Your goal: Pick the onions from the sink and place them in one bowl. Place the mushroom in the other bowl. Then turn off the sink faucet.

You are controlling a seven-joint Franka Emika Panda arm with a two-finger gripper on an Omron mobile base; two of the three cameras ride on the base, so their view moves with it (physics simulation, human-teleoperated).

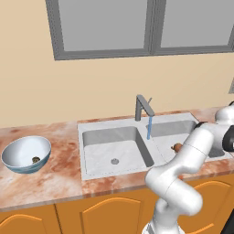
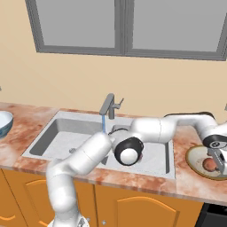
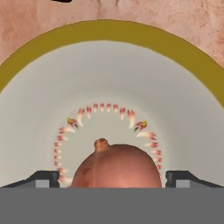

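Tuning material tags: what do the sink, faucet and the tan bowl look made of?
Sink: pale speckled stone or composite, matte.
Faucet: grey metal, dull sheen.
Tan bowl: probably glazed ceramic, given its smooth pale inside, ochre rim and painted ring.

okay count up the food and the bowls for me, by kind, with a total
Onions: 2, one in the tan bowl under the pincer at, one in the sink at
Mushrooms: 1
Bowls: 2, tan and blue-and-white bowl
Total: 5
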